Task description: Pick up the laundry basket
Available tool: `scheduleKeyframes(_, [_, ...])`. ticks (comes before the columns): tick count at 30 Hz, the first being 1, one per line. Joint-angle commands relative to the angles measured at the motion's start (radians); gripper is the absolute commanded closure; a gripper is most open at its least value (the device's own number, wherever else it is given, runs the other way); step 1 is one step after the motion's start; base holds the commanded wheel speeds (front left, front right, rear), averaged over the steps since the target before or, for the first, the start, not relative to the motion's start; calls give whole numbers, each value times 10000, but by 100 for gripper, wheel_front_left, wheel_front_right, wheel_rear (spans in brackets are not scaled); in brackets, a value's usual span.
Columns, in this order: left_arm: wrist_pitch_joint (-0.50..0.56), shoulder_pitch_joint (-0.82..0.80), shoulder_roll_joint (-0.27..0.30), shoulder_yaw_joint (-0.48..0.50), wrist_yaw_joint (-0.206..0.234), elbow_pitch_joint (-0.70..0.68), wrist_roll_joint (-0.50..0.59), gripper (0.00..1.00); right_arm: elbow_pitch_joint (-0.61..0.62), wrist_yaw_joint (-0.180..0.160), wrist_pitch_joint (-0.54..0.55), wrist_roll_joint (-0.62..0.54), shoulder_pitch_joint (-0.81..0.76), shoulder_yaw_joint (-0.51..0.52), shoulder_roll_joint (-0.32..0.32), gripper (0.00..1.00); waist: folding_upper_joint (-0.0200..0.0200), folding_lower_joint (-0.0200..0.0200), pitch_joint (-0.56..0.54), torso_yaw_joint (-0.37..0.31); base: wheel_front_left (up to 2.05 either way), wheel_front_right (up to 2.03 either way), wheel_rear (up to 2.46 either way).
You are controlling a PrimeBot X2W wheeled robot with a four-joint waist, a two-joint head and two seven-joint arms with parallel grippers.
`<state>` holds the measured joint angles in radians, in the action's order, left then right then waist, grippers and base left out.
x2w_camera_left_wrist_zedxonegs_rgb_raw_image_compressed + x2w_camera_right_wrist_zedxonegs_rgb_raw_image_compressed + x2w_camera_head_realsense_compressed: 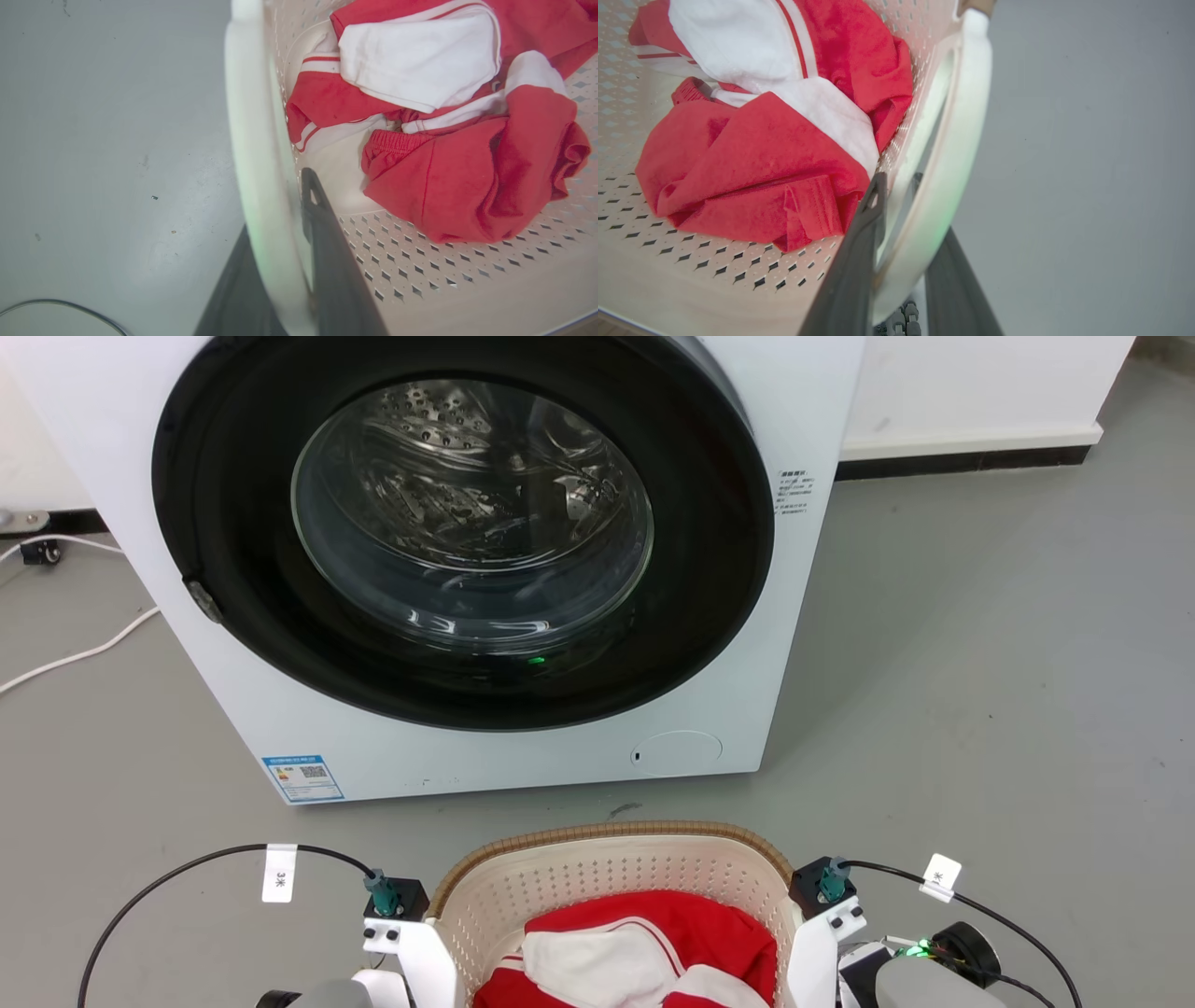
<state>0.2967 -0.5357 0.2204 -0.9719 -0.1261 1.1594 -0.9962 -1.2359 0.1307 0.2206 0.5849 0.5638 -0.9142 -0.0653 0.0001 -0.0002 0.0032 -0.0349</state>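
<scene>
Laundry basket (607,833), bottom centre: left gripper (273,210), right gripper (897,186) each pinching white handle (252,140), fingers astride; symmetric grip, likely for level lift.

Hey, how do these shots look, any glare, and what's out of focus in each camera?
Head view: sharp; room reflections and a green dot on the round glass door of the white washing machine. Left wrist view: the cream perforated laundry basket's white side handle is close and blurred, tinged green; the red and white clothes are sharper. Right wrist view: other handle likewise.
</scene>
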Motion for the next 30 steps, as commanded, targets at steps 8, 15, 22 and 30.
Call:
scheduleKeyframes(8, [70,162,-56,-304,-70,-24,-349,100,65,0,21,553,-119,-584,-161,100,-1,2,-265,-40,0,0,0])
scheduleKeyframes(15, [141,138,-62,-514,-70,-18,-613,100,33,0,83,966,-120,-979,-213,100,-1,2,-339,-17,0,0,0])
scheduleKeyframes(22, [97,86,-49,-715,-70,6,-821,100,15,0,78,1343,-62,-1326,-257,100,-1,2,-360,-8,0,0,0])
scheduleKeyframes(30, [56,-5,4,-922,-70,27,-1041,100,-5,0,59,1702,26,-1690,-294,100,-1,2,-361,-4,0,0,0])
